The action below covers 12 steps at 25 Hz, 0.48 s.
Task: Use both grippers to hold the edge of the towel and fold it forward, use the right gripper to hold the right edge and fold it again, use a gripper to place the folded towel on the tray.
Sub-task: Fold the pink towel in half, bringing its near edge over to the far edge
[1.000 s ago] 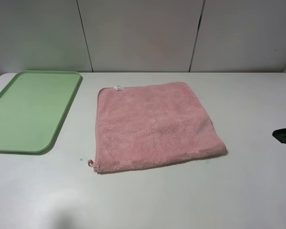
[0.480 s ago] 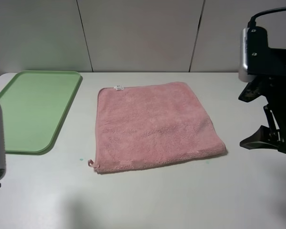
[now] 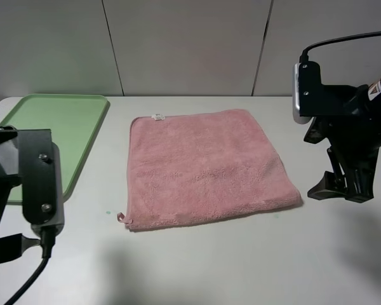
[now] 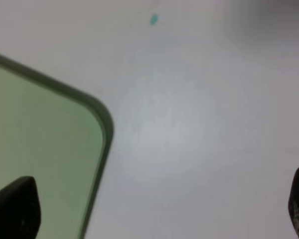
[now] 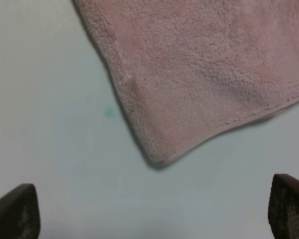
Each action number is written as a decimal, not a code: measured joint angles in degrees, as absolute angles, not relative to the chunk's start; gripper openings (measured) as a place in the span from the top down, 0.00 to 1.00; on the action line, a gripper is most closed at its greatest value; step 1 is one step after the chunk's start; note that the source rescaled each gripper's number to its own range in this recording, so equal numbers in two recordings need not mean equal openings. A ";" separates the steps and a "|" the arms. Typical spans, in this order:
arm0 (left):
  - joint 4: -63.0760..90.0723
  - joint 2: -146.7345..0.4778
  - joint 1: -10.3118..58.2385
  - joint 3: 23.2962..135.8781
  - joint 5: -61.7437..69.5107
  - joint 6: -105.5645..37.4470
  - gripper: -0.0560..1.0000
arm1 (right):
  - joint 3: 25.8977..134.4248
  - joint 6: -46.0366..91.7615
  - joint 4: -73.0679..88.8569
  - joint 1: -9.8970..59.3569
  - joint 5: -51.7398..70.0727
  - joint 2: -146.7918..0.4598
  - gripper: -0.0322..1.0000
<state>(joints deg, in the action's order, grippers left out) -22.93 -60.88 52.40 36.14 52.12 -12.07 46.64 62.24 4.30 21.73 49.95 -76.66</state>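
We see the towel (image 3: pixel 209 168) lying flat on the table (image 3: pixel 241 267), its near edge (image 3: pixel 209 216) running side to side, with our right fingers (image 5: pixel 12 214) spread and empty just off its near right corner and our left fingers (image 4: pixel 15 211), also spread, farther off above the tray (image 4: pixel 40 149) corner.

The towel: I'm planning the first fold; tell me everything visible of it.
The towel is a pink, plush, roughly square cloth with a thin stitched hem, spread flat on the white table, right of the green tray and apart from it. A small white label sits at its far left corner, a tiny pink loop at its near left corner. The open right gripper hovers by its near right corner without touching it.
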 joint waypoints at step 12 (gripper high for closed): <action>-22.98 -71.70 52.40 36.16 42.28 -13.13 0.00 | 46.64 62.62 4.06 21.73 45.53 -81.68 0.00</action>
<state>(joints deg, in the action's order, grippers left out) -22.98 -71.70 52.40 36.16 42.28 -13.13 46.64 62.62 4.06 21.73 45.53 -81.68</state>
